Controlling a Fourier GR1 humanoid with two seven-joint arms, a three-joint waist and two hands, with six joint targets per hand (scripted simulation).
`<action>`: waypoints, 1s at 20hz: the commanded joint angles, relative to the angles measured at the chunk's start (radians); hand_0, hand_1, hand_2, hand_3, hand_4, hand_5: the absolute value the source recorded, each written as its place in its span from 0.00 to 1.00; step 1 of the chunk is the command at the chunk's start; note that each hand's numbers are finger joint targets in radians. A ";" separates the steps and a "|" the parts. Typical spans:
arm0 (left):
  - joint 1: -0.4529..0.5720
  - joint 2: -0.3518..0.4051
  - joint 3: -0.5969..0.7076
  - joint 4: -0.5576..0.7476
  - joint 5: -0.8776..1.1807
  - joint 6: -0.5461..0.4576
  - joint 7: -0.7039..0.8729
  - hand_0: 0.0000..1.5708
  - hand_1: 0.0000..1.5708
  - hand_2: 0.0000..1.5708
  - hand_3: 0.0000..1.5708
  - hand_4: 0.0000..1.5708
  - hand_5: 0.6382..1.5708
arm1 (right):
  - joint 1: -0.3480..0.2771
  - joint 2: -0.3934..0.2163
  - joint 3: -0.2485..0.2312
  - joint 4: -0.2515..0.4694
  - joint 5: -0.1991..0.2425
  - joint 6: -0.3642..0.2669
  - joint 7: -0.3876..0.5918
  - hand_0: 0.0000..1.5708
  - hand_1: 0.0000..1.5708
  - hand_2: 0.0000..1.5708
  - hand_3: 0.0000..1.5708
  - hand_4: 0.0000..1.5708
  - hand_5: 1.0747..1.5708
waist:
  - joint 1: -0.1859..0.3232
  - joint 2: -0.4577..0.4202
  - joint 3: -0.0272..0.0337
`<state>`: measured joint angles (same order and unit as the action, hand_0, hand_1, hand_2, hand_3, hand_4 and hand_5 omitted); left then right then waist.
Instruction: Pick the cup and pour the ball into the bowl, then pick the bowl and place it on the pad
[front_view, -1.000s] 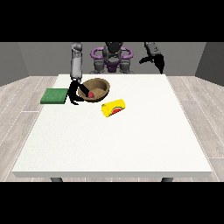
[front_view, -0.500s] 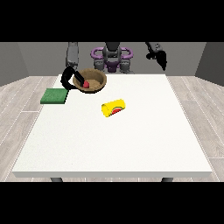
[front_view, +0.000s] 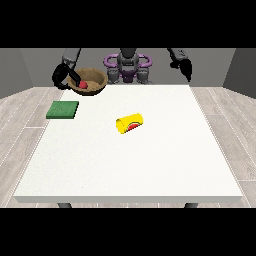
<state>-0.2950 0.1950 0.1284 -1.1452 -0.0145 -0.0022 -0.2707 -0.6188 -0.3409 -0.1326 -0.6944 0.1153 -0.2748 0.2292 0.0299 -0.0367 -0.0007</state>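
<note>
- The bowl (front_view: 89, 81) has left the table: a second ago it sat on the white surface just beside the green pad (front_view: 63, 109), and now it hangs in the air near the far left corner, higher and farther back than before.
- The hand at the view's left (front_view: 64, 76) has it by the rim, black fingers curled over the edge nearest the pad's side, so that hand is closed on the bowl.
- The red ball (front_view: 83, 85) sits inside the bowl, low against its left wall, so I judge the pouring step done and the carry to the pad under way.
- The bowl tips a little toward me, its mouth facing up and slightly forward; the ball looks settled, though a steeper tilt could roll it out.
- The pad lies flat near the table's (front_view: 150, 165) left edge, below and in front of the lifted bowl, well apart from it; the bowl must come down and forward to land there.
- The yellow cup (front_view: 130, 123) lies on its side mid-table, long axis running left to right with a slight slant, open mouth toward the view's left; nothing touches it.
- The hand at the view's right (front_view: 185, 66) is raised off the table beside the robot's shoulder, holding nothing; I cannot tell how its fingers lie.
</note>
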 joint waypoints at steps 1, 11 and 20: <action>-0.001 -0.027 -0.014 -0.033 -0.012 0.026 0.010 0.00 0.00 0.00 0.00 0.66 0.85 | 0.038 -0.053 -0.034 -0.030 -0.014 0.034 -0.007 1.00 1.00 1.00 0.46 0.49 1.00 | 0.001 0.028 0.0008; -0.057 0.295 0.275 0.029 0.224 -0.227 -0.058 0.00 0.00 0.00 0.00 0.83 1.00 | 0.083 -0.257 -0.164 -0.010 -0.096 0.177 -0.170 1.00 1.00 1.00 0.00 0.55 1.00 | 0.043 0.163 0.0007; -0.069 0.491 0.419 0.197 0.326 -0.416 -0.152 0.00 0.00 0.00 0.00 0.77 0.99 | 0.083 -0.254 -0.221 0.014 -0.126 0.150 -0.306 1.00 1.00 1.00 0.00 0.48 0.99 | 0.056 0.279 0.0007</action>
<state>-0.3660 0.6210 0.4995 -1.0065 0.2817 -0.3534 -0.3784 -0.5290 -0.5674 -0.3253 -0.6944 0.0069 -0.1435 -0.0309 0.0832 0.2051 0.0001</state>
